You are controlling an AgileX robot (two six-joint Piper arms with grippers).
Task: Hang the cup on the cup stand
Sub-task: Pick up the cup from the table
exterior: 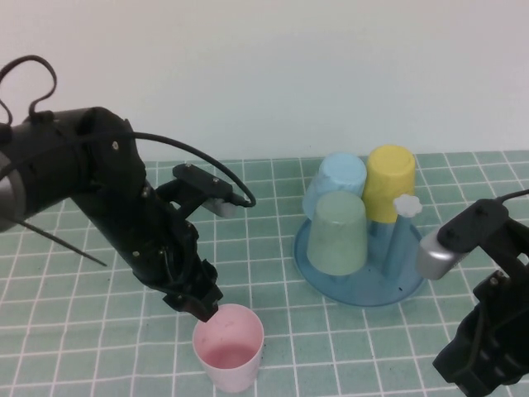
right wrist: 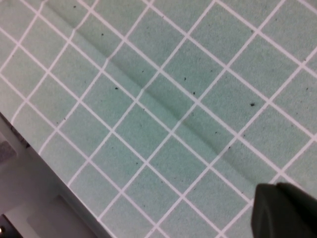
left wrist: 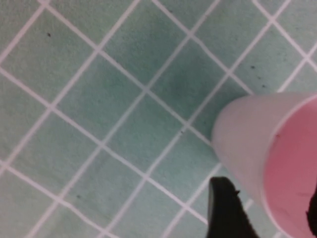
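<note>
Green gridded matting covers the surface [exterior: 83,331], with a plain white wall behind. The cup [exterior: 229,346] stands upright, mouth up, at the near edge, well apart from the cup stand [exterior: 364,285].

Left gripper [exterior: 198,308]: positioned above the cup's rim. Jaws stand apart, not yet astride the cup wall.

Right gripper [exterior: 483,364]: raised at the near right, jaws closed, holding nothing.

The cup stand carries inverted light green [exterior: 339,233], blue [exterior: 339,178] and yellow [exterior: 388,182] cups.
</note>
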